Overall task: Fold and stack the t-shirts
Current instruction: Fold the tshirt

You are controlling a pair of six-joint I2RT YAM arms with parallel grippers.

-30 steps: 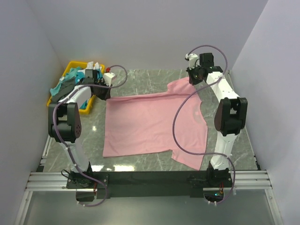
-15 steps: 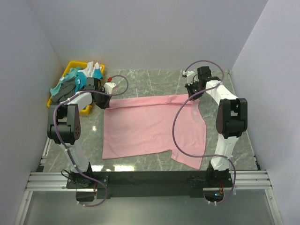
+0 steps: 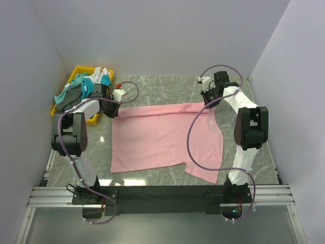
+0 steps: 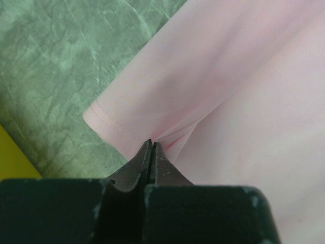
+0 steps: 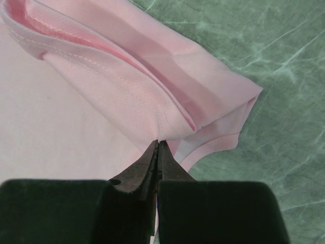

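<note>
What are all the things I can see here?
pink shirt: one, light pink, spread mid-table, far edge folded over
bin clothes: a heap, teal, dark grey and white, in the bin; count unclear
bin: one, yellow, far left corner
table: one, green-grey marbled
walls: white, on three sides
rail: one, black and silver, near edge
cables: two, purplish-grey, one looping from each arm
arms: two, white and black, bases on the rail
left gripper: one, black, shut on the shirt's far left corner
right gripper: one, black, shut on the shirt's far right corner
</note>
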